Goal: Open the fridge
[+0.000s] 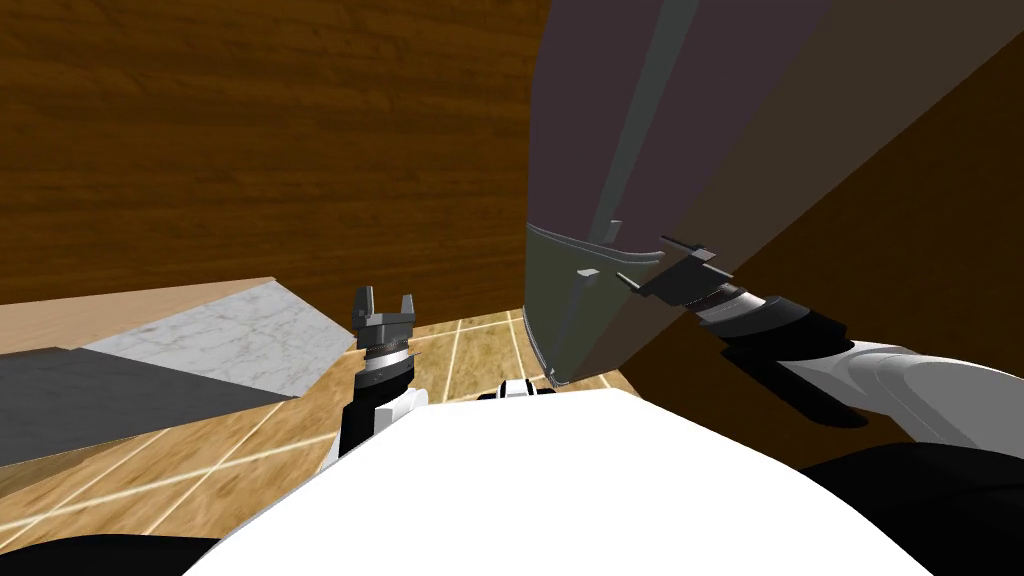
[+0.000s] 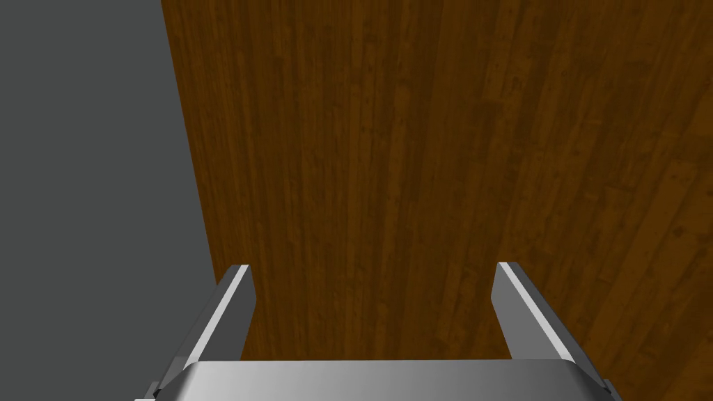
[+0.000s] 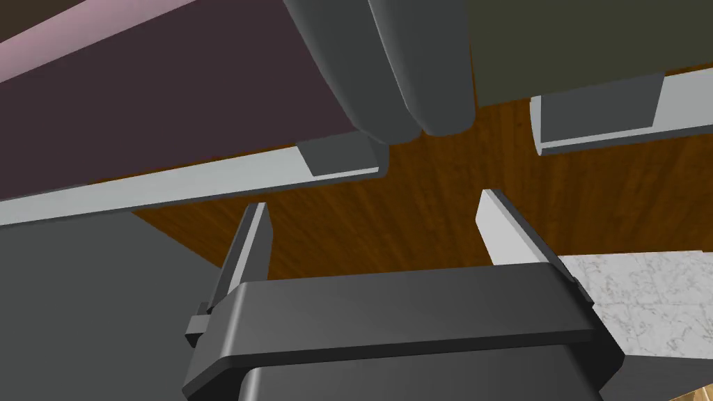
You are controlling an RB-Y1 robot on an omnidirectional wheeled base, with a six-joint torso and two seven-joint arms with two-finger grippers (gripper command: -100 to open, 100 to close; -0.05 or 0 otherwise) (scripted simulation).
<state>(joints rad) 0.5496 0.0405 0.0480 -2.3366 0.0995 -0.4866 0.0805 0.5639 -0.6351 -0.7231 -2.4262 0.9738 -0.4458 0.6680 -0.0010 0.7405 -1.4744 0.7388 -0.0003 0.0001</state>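
Right gripper (image 3: 372, 216), fingers (image 3: 498, 230) spread, sits beside the fridge (image 1: 600, 130) door's edge.

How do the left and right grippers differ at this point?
The left gripper is out in front of the brown wood wall, with nothing near its fingers. The right gripper is close to the lower end of the dark fridge handle. The left gripper points straight ahead, while the right gripper slants toward that handle. Both are open and hold nothing.

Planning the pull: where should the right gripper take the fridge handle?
Likely the long grey handle near its lower end, by the open right gripper. Come at the fridge door head-on, fingers straddling the bar: brackets hold it off the door.
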